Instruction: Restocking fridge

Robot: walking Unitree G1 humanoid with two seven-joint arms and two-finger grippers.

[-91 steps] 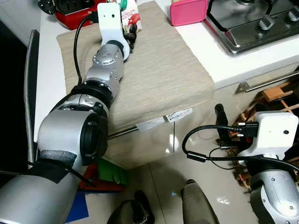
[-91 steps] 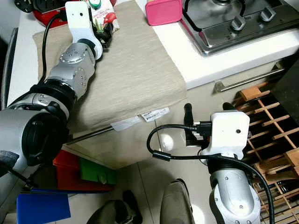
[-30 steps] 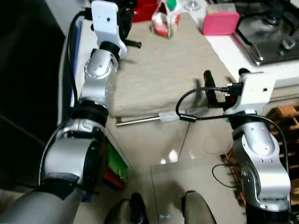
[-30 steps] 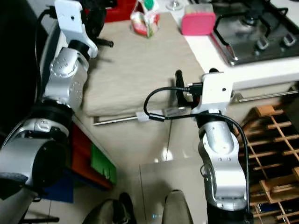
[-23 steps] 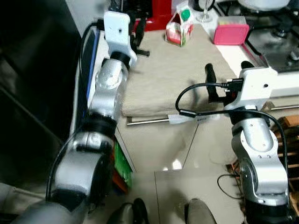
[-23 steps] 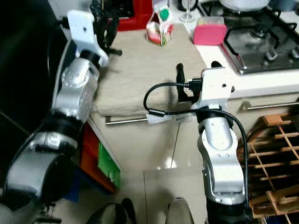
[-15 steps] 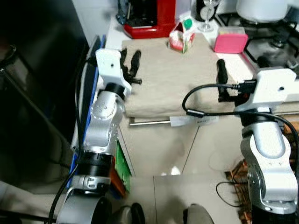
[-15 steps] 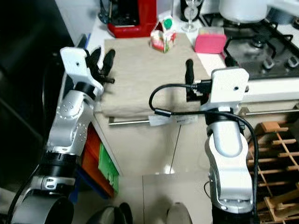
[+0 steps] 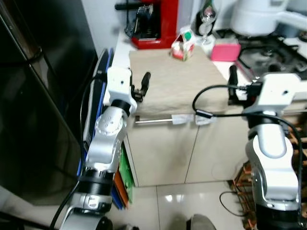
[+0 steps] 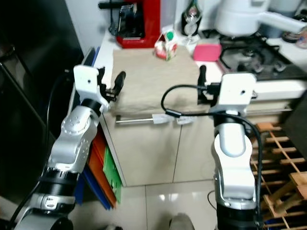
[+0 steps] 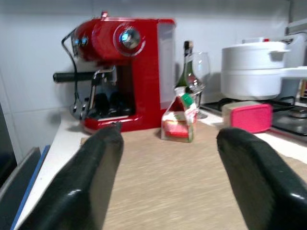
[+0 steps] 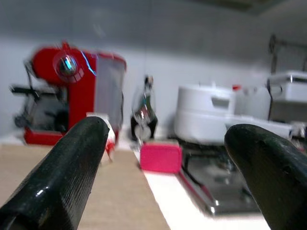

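There, milk carton (image 11: pixel 179 119) on beige cloth (image 11: pixel 192 167), well beyond parted left fingers (image 11: pixel 98 179).

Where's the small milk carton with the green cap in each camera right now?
Left eye view: carton at the far edge of the beige cloth.
Right eye view: carton, same spot.
Left wrist view: carton, centred between the left hand's fingers, far off.
Right wrist view: carton, partly behind a finger.
Shared landmark: the red coffee machine beside it.
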